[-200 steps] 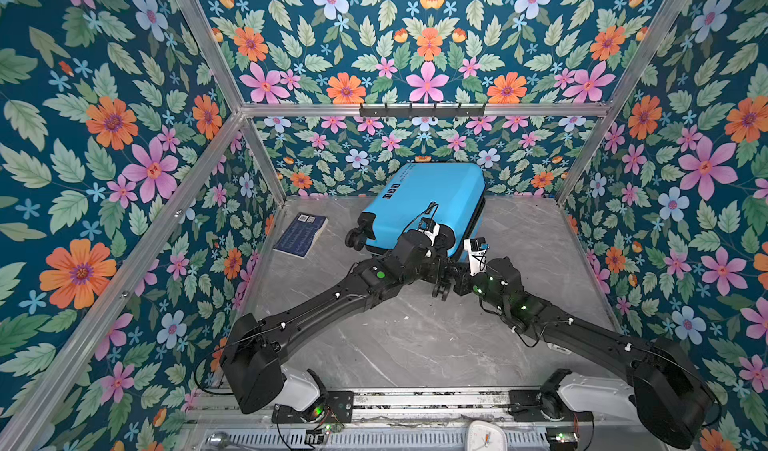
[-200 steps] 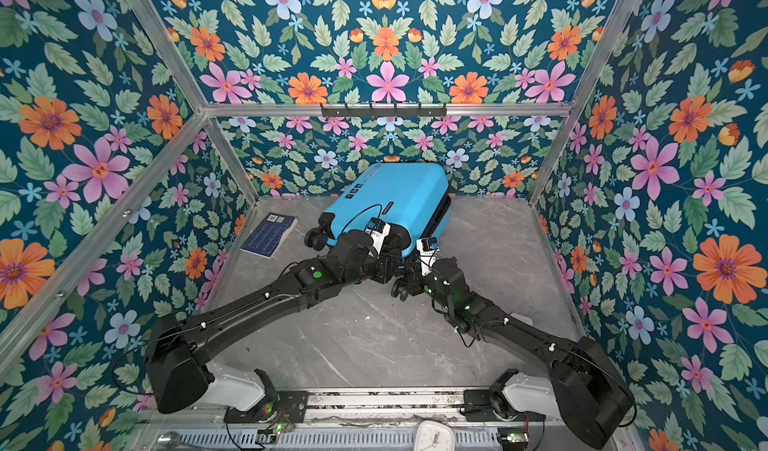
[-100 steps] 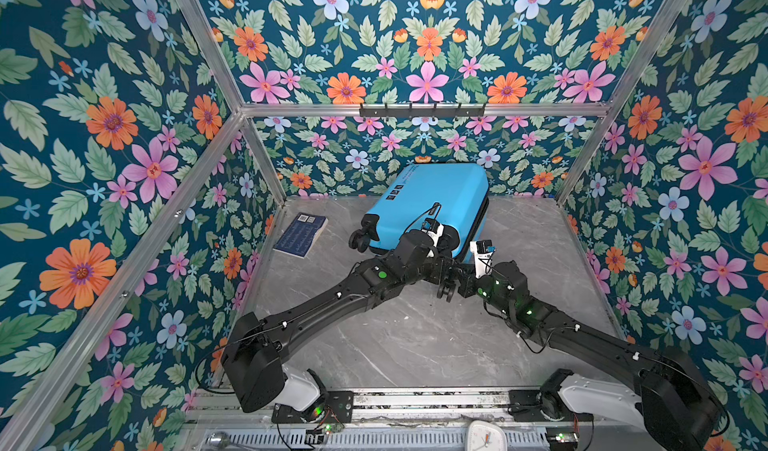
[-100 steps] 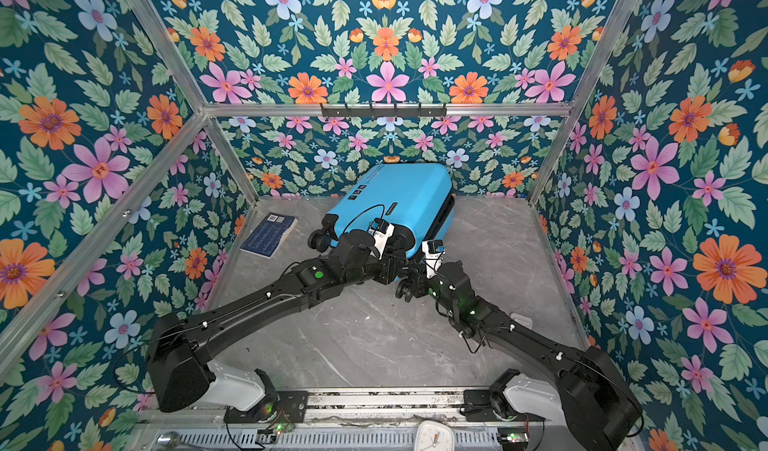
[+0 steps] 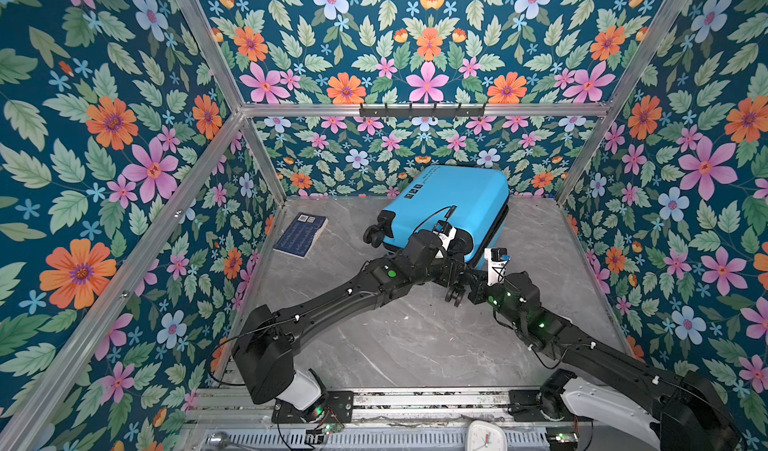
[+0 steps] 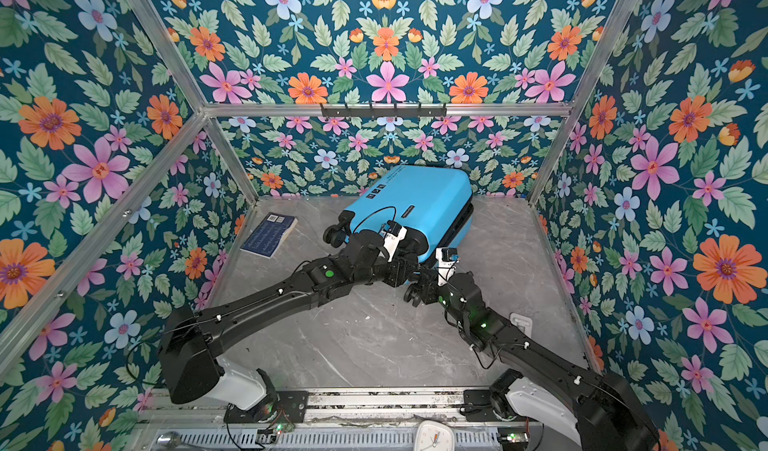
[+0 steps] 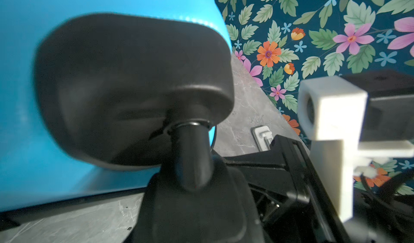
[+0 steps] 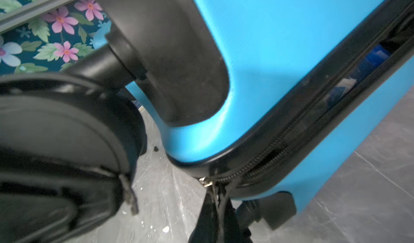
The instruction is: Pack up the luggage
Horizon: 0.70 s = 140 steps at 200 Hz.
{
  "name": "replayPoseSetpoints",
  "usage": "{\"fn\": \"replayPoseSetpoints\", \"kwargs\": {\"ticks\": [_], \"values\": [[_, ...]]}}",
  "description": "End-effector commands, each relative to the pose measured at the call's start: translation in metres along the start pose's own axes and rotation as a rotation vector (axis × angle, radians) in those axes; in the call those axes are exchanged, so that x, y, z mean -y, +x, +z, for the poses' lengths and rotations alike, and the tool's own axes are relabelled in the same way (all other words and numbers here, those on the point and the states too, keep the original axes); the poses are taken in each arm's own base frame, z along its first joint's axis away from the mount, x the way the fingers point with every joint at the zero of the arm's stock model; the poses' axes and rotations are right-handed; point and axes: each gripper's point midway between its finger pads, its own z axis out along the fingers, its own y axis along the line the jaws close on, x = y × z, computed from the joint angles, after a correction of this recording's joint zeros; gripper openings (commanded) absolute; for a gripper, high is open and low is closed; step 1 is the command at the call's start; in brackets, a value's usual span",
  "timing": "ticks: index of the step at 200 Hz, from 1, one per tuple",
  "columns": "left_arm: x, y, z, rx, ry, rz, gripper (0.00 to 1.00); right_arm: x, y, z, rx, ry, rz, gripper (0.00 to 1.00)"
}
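One small bright-blue hard-shell luggage (image 5: 457,197) lies on its broad side toward the back of the grey marbled table (image 5: 395,345). In both top views it sits askew to the back wall, with its wheeled end turned toward the two arms. Black printed icons (image 5: 415,189) sit near its far left edge, and a pair of black spinner wheels (image 5: 376,232) juts from its near left corner. The right wrist view shows the glossy shell (image 8: 280,40) split by a black zipper band (image 8: 257,172). Further along, the band gapes, and something blue shows in the gap (image 8: 369,60). A matte black wheel mount (image 8: 179,51) caps the corner, with a stem running to a round black wheel (image 8: 56,141). The right gripper (image 8: 216,208) is at that near right corner, just beneath the seam, its fingers (image 8: 206,226) pressed together and pinching the metal zipper pull (image 8: 207,181). The left gripper (image 5: 455,272) reaches in at the same corner from the left, close against the shell. In its wrist view the wheel mount (image 7: 134,85) fills the middle, against the blue shell (image 7: 26,96). Its fingers cannot be made out from the black wheel parts, so I cannot tell whether they are spread or clasp anything.
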Motion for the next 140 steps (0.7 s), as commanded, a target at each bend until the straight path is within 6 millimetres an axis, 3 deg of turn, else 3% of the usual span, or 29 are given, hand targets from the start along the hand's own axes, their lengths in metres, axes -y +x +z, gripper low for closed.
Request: {"fn": "replayPoseSetpoints", "kwargs": {"ticks": [1, 33, 68, 117, 140], "values": [[-0.010, 0.008, -0.003, -0.043, -0.048, 0.000, 0.00, 0.067, -0.021, -0.016, 0.159, 0.375, 0.022, 0.00], [-0.011, 0.004, 0.002, -0.030, -0.054, -0.016, 0.00, 0.052, -0.015, -0.016, 0.148, 0.326, 0.018, 0.00], [-0.013, 0.003, 0.007, -0.024, -0.068, -0.030, 0.00, 0.050, -0.015, -0.019, 0.150, 0.326, 0.026, 0.00], [-0.025, 0.007, 0.001, -0.022, -0.130, -0.035, 0.00, 0.111, -0.008, -0.051, 0.173, 0.571, 0.118, 0.00], [-0.022, 0.011, -0.002, -0.030, -0.105, -0.035, 0.00, 0.125, -0.012, -0.054, 0.175, 0.592, 0.140, 0.00]]}}
